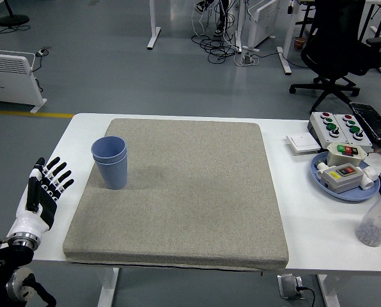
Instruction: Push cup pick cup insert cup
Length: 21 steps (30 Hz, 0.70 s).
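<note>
The tabletop [178,116] is white, and the mat [190,192] on it, right of the left hand [42,195], is a speckled grey-beige. The stacked cups [111,162] are a pale blue-grey with fine vertical ribs. The hand is black with white knuckle joints and a white wrist. Far to its right sit a light blue plate [344,188], a bottle [378,219] with a red cap, and a pale control box [335,126] with red and green buttons.

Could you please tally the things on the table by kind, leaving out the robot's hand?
Blue cups, nested: 2
Grey mat: 1
Button boxes: 4
Blue plate: 1
White switch plate: 1
Red-capped bottle: 1
Total: at least 10
</note>
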Each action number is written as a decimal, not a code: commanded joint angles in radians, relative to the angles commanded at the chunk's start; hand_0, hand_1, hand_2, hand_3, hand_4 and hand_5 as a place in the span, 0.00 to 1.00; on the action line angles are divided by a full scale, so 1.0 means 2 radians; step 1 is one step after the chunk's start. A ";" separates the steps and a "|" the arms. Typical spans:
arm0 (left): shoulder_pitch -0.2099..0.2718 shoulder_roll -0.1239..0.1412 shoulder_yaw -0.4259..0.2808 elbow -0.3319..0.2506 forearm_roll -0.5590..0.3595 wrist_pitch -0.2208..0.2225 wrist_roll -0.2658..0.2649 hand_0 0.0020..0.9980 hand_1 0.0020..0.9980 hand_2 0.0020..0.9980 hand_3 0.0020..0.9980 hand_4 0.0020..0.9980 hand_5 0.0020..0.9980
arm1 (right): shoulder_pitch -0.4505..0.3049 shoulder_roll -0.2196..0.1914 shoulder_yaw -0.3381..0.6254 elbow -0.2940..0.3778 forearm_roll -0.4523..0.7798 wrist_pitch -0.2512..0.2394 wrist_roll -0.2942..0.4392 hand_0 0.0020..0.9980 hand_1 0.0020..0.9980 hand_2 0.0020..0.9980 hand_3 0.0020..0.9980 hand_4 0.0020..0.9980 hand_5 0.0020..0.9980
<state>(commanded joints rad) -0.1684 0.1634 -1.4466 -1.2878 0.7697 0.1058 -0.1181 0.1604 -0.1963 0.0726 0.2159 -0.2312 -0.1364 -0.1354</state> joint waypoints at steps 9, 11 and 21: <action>0.001 0.000 0.000 0.002 -0.003 -0.001 -0.003 0.83 0.87 0.90 0.88 0.65 1.00 | 0.000 0.000 0.001 0.000 -0.002 0.000 0.000 0.73 0.67 0.71 0.60 0.17 0.38; 0.001 0.000 0.000 0.002 -0.004 -0.002 -0.004 0.83 0.87 0.90 0.88 0.65 1.00 | 0.000 0.000 0.001 0.000 -0.001 0.000 0.000 0.73 0.67 0.71 0.60 0.17 0.38; 0.001 0.000 0.002 0.003 -0.006 0.001 -0.011 0.83 0.87 0.90 0.89 0.64 1.00 | 0.000 0.000 0.000 0.000 -0.001 0.000 0.000 0.73 0.67 0.71 0.60 0.17 0.38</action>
<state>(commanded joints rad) -0.1671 0.1639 -1.4423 -1.2824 0.7585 0.1080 -0.1399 0.1603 -0.1968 0.0730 0.2160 -0.2323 -0.1359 -0.1359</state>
